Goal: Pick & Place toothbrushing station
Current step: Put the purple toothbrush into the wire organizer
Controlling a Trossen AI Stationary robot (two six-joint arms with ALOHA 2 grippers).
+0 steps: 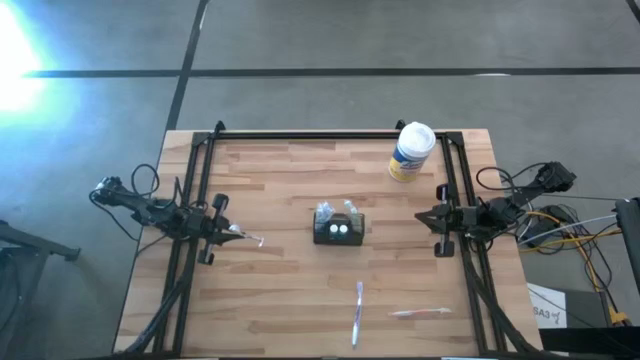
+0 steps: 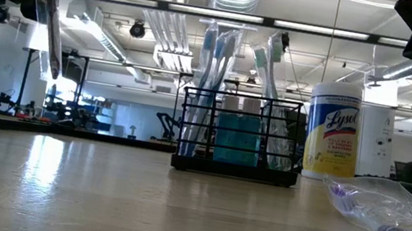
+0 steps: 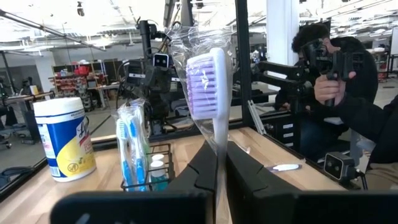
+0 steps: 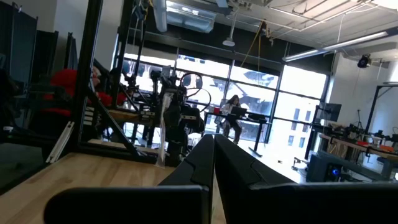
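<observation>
The toothbrushing station (image 1: 338,229) is a small black wire holder standing on its base at the table's middle, with several toothbrushes upright in it. It also shows in the low view (image 2: 239,141) and the left wrist view (image 3: 146,168). My left gripper (image 1: 230,232) is at the table's left, shut on a toothbrush in a clear wrapper (image 3: 210,74) with purple bristles. My right gripper (image 1: 425,217) is at the table's right with its fingers shut (image 4: 213,155), and it holds nothing. My left gripper pinches the wrapped toothbrush's handle (image 3: 219,146) between its two fingers. The bristle head (image 3: 205,71) sticks out past the fingertips. The brush slants down toward the table's right, and its lower end (image 2: 53,66) is clear of the table.
A white canister with a yellow label (image 1: 411,152) stands at the far right. Two more wrapped toothbrushes (image 1: 357,312) (image 1: 420,313) lie near the front edge. A black frame (image 1: 330,134) runs along the table's far, left and right sides. A person (image 3: 351,93) is beyond the table.
</observation>
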